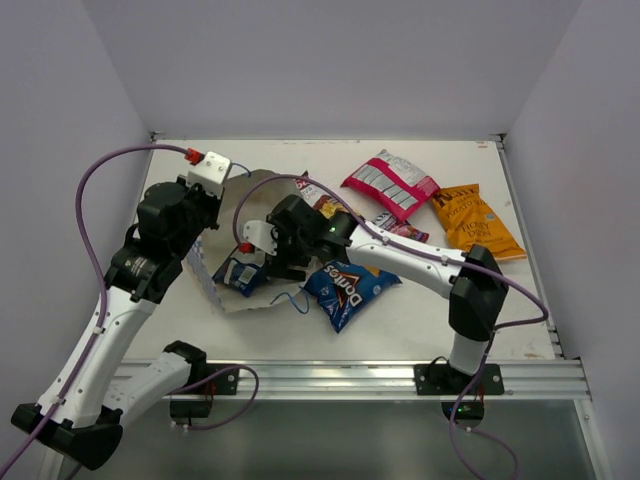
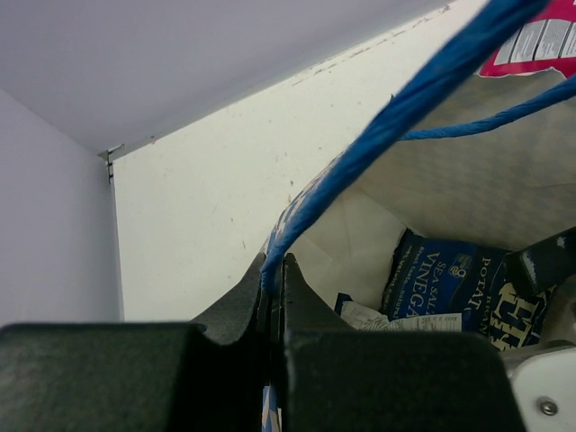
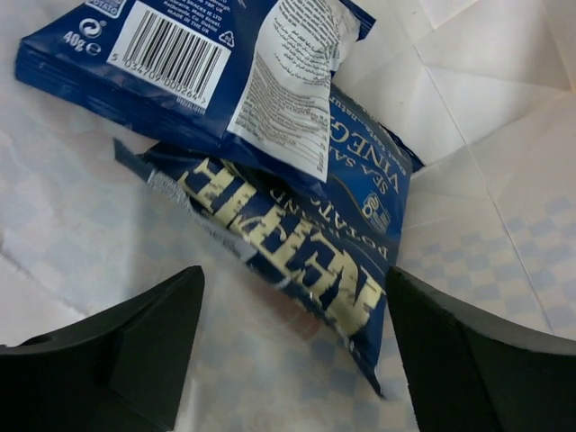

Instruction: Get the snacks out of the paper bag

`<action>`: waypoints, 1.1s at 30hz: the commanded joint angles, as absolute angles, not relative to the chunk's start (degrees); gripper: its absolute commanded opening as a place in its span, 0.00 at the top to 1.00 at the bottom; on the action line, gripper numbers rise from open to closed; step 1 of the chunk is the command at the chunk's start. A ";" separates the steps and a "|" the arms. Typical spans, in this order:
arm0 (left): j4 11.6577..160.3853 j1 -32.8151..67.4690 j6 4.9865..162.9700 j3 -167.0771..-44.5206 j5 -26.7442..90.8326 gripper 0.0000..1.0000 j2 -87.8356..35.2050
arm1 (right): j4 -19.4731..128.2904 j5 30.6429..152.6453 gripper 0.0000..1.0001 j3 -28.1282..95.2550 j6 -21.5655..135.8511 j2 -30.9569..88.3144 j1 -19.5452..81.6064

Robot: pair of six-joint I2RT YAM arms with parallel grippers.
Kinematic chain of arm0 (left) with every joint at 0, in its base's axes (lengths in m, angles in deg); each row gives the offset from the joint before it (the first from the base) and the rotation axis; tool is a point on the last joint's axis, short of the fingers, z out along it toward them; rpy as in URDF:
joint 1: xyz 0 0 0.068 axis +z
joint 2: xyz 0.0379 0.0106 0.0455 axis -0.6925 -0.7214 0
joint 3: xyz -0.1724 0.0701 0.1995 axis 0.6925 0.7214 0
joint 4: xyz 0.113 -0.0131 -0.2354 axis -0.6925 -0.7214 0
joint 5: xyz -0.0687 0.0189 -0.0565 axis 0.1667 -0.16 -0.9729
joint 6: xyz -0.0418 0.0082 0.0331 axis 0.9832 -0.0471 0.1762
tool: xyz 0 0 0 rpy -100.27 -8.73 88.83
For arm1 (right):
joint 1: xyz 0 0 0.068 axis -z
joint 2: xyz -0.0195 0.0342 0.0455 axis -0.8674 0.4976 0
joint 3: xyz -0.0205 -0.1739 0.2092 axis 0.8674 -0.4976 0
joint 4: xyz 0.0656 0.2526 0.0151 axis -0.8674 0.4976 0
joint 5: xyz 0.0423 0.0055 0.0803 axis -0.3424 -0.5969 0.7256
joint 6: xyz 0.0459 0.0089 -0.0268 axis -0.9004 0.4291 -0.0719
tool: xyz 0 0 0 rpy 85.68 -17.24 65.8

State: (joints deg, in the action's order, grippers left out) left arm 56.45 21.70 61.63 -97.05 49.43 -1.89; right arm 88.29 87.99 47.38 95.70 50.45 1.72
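Observation:
The paper bag (image 1: 252, 196) lies open on its side at the table's left. My left gripper (image 1: 203, 222) is shut on its blue string handle (image 2: 360, 148) and rim, holding the mouth up. My right gripper (image 1: 262, 262) is inside the bag, open, jaws (image 3: 292, 274) straddling the lower end of a dark blue packet (image 3: 306, 234) without touching it. A small blue-white packet (image 3: 180, 63) lies over that packet's top. Both show in the left wrist view, dark blue (image 2: 441, 279), blue-white (image 2: 364, 315). Outside lie blue Doritos (image 1: 345, 285), the pink-white striped packet (image 1: 390, 185), the orange-yellow chips (image 1: 475, 220), brown-red chips (image 1: 327, 206) and magenta candy (image 1: 407, 232).
White walls close the table on the left, back and right. A metal rail (image 1: 350, 378) runs along the near edge. My right arm (image 1: 410, 258) reaches over the Doritos into the bag. A loose blue handle loop (image 1: 292, 300) lies by the bag's mouth.

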 commanded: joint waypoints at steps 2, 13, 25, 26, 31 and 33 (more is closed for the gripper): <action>58.25 22.03 60.71 -97.00 47.25 1.00 -1.89 | 84.23 87.43 0.21 47.84 96.83 53.24 1.89; 58.34 22.03 61.06 -96.47 48.92 1.00 -1.36 | 86.25 88.40 1.00 54.78 94.98 48.07 1.18; 58.95 22.03 63.34 -96.30 57.26 1.00 -2.76 | 80.27 78.74 1.00 50.13 92.97 29.18 1.62; 59.04 22.03 63.61 -96.30 58.57 1.00 -2.76 | 80.09 77.95 1.00 49.26 92.44 27.86 1.71; 59.31 22.03 64.75 -96.82 62.01 1.00 -3.38 | 79.39 69.80 1.00 44.33 83.84 18.37 5.13; 59.40 22.03 65.36 -97.09 64.21 1.00 -3.91 | 79.39 66.53 1.00 41.00 79.19 13.45 8.37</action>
State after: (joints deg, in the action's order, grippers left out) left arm 56.87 21.70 63.54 -96.52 59.38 -3.33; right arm 81.30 75.07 43.77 87.11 18.86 4.74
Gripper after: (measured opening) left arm 0.029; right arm 0.014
